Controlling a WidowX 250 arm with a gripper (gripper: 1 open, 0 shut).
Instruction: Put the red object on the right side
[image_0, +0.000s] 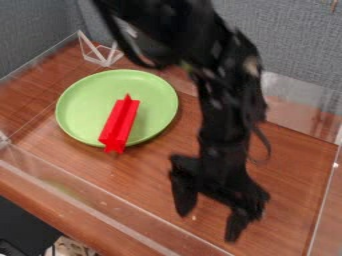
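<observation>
The red object (119, 124), a long narrow bar with a ridged top, lies across the round lime-green plate (84, 100), its lower end reaching over the plate's front rim onto the wooden worktop (134, 185). The plate sits toward the worktop's left edge, nearer the back corner than the front. Clear plastic walls (80, 205) run around the worktop's edges, and a small white wire stand (96, 46) sits at the back left corner. Well apart from the bar, near the front right part of the worktop, the black gripper (215, 212) points down, motion-blurred, its jaws spread apart and grasping nothing
</observation>
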